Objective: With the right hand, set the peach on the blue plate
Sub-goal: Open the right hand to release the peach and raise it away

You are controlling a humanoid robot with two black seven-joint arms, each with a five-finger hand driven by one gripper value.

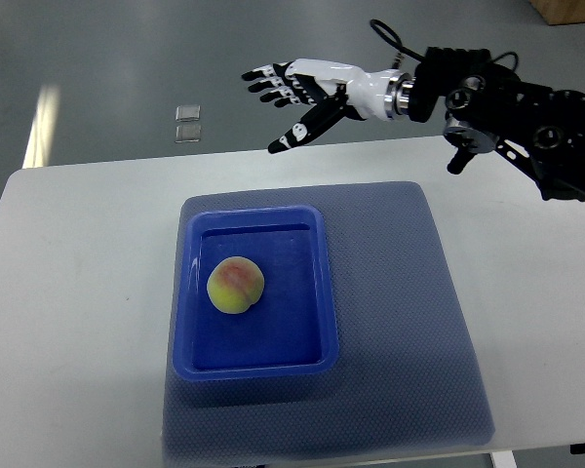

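Yellow-pink round peach [236,286] lies in the rectangular blue plastic plate [324,322], toward its left wall. Beyond the white table's [78,292] far edge, the right hand [297,97] hovers with fingers spread, empty.

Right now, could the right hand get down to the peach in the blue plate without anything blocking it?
Probably yes. The right hand hovers open past the table's far edge, holding nothing. The peach sits uncovered in the blue plate, whose low rim should not block a reach from above.

a robotics lab or test room: a plain white table [68,253] stands on a smooth grey floor [107,58], laid with a blue-grey mat [409,292], while a black-and-white robot arm [507,97] with exposed cabling reaches in overhead.
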